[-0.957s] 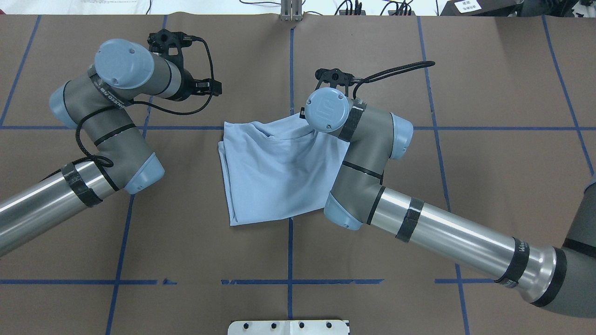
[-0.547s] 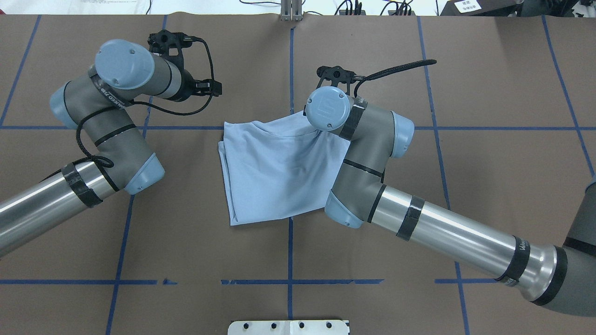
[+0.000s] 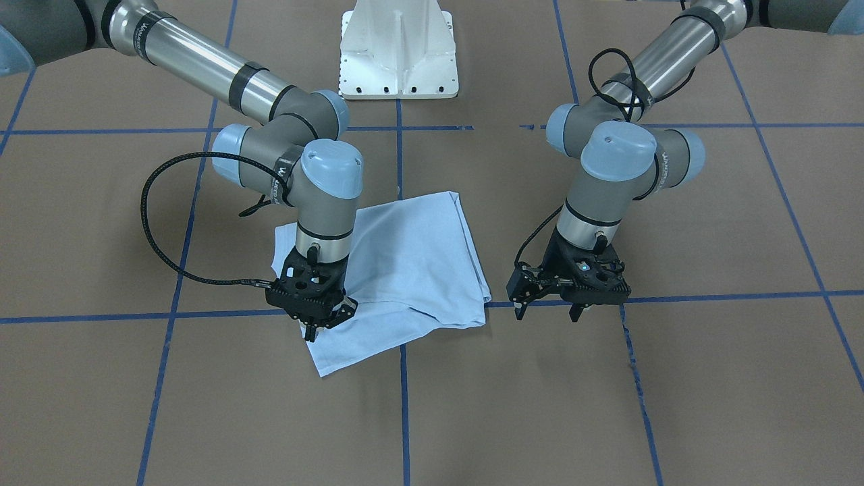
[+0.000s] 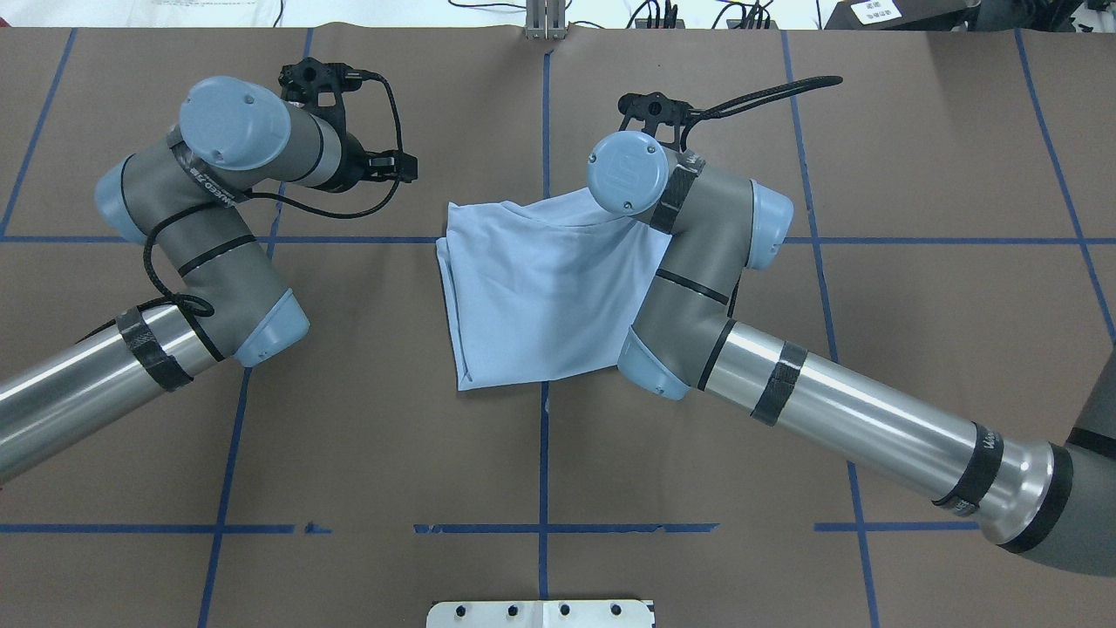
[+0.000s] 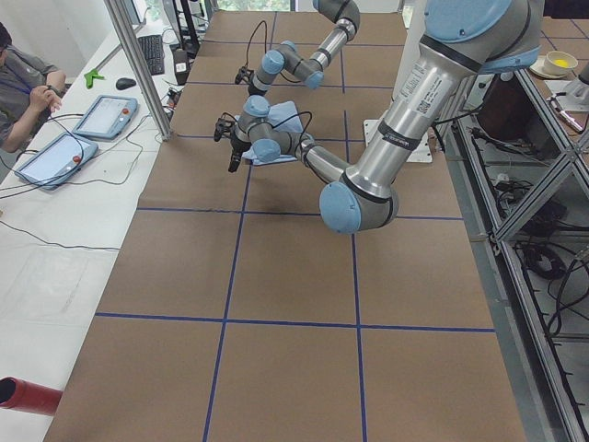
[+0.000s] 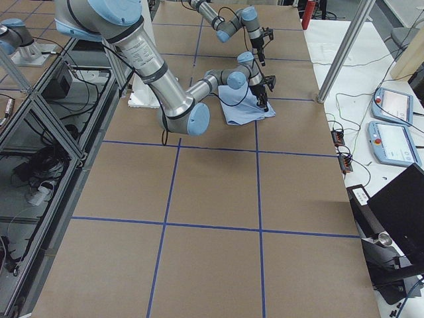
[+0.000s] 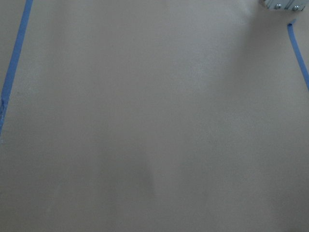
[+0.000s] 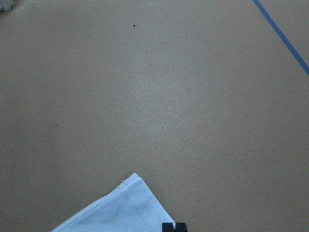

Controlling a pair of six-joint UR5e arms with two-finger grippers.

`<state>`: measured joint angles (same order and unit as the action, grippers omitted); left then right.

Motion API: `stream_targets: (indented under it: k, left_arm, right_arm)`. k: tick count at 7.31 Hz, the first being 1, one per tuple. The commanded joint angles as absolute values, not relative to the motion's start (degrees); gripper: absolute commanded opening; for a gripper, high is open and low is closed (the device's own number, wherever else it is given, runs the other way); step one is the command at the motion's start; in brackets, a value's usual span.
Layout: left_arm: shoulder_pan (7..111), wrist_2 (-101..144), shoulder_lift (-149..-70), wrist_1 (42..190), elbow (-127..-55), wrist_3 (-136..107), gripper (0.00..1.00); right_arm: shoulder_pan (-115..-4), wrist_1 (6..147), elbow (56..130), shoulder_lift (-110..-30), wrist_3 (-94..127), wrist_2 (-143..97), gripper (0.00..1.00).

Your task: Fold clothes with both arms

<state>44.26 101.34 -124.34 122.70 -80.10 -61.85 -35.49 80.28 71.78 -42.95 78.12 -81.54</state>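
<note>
In the front-facing view, the light blue T-shirt (image 3: 412,263) lies folded on the brown desk (image 3: 675,378), across the crossing of two blue tape lines (image 3: 403,405). The right arm (image 3: 270,135) comes down over the near corner of the cloth. The right fingers (image 3: 309,331) are pressed together on the fabric there, pinching it just above the desk. The left arm (image 3: 607,175) hangs beside the T-shirt's other edge. The left fingers (image 3: 518,307) are spread wide, holding nothing, apart from the cloth and just over a tape line. A white pedestal base (image 3: 398,54) stands at the far side.

From overhead, the T-shirt sits near the desk's middle, its right part hidden under the right arm's wrist. The left arm's wrist is well to the left of it. Both sets of fingers are hidden beneath the wrists.

In the exterior left view, the T-shirt shows as a small blue patch beyond the near arm. A person (image 5: 23,83) sits at a white side table (image 5: 55,239).

In the exterior right view, the cloth lies under the near arm's wrist.

The left wrist view shows only bare desk and tape.

The right wrist view shows a hemmed corner of the T-shirt at the bottom edge, with a black fingertip touching it.
</note>
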Motion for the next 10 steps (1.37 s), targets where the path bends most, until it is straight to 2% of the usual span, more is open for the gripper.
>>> stream_targets:
  k: [1,2,3,6,8,10]
  left_arm:
    - [44.2,101.3,-123.5,124.3,-80.2,-61.8,1.0]
    - [44.2,101.3,-123.5,124.3,-80.2,-61.7,1.0]
    - [44.2,101.4,-123.6,124.4,-80.2,-61.6,1.0]
    - [44.2,101.6,-122.5,123.7,-82.9,-61.4,1.0]
    - [44.6,103.6,-117.1,121.5,-90.7,-53.6,1.0]
    - [47.3,104.1,-111.6,111.3,-102.8,-43.9,1.0]
  right_arm:
    - [-35.5,80.7,71.0,-43.2,76.7,-79.5,0.0]
    - [-35.9,80.8,70.9,-43.2,75.3,-79.2,0.45]
    - [-35.9,80.3,70.6,-43.1,71.9,-79.3,0.99]
    - [-41.0,79.7,71.4,-42.7,62.5,-92.3,1.0]
    - [-46.8,80.0,72.2,-43.8,54.5,-103.9,1.0]
    - [-55.1,80.3,81.2,-54.1,43.4,-114.4,1.0]
